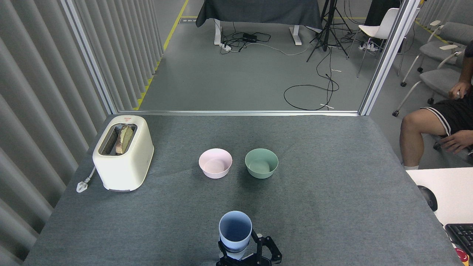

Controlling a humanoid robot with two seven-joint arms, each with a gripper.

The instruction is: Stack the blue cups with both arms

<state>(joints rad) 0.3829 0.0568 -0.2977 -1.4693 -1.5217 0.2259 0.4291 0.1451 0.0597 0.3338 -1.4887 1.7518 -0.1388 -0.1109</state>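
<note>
Head view showed the upper blue cup [235,229] upright, mouth upward, axis vertical, nested in the lower blue cup [224,252]; right gripper [248,255] clamped it.

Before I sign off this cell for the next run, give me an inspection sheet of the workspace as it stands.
Surface: grey felt table, flat, no spills seen.
Job's things: upper blue cup upright, nested into lower blue cup, mostly hidden.
Clutter: pink bowl, green bowl, toaster holding bread.
Grippers: one gripper at the bottom edge, jaws closed around the upper blue cup.
Cables: toaster plug loose on table; floor cables beyond.
Surroundings: seated person at right; chairs, tripod.
</note>
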